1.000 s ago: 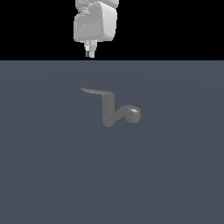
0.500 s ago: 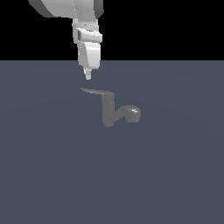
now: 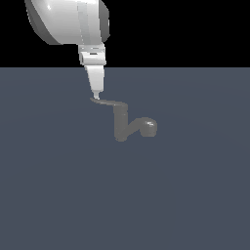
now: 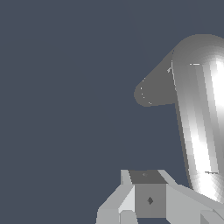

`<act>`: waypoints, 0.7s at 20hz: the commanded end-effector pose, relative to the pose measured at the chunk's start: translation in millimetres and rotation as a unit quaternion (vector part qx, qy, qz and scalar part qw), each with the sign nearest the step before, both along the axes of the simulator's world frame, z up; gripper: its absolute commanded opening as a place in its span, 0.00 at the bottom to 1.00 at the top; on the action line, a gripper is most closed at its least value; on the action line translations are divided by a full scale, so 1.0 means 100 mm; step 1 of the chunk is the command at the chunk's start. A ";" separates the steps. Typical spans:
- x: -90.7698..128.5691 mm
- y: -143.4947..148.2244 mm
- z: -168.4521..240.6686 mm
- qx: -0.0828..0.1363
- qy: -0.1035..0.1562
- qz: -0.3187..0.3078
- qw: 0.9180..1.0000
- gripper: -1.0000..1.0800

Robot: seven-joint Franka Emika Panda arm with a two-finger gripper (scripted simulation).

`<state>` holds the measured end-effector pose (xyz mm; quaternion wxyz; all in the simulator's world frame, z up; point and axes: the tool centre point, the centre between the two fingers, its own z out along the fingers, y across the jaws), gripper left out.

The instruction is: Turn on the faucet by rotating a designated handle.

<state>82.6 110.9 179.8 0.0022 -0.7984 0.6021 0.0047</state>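
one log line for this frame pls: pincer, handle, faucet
pincer: tip at handle's far end, contact unclear, jaw state unclear | handle: points to exterior view's left | faucet: upright, spout toward exterior view's right

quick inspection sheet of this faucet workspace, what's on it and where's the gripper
surface: plain dark grey floor, bare
faucet: grey post with curved spout, standing upright
handle: thin lever reaching from the post top toward the exterior view's left
clutter: nothing seen
gripper: pointing down at the handle's tip; contact and jaw opening cannot be told
cables: nothing seen
surroundings: black backdrop above the floor
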 end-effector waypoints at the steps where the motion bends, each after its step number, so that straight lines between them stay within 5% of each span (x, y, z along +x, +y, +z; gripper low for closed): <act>1: 0.03 0.01 -0.05 -0.003 -0.002 -0.008 1.000 0.00; 14: -0.12 0.01 -0.07 -0.005 -0.002 -0.010 1.000 0.00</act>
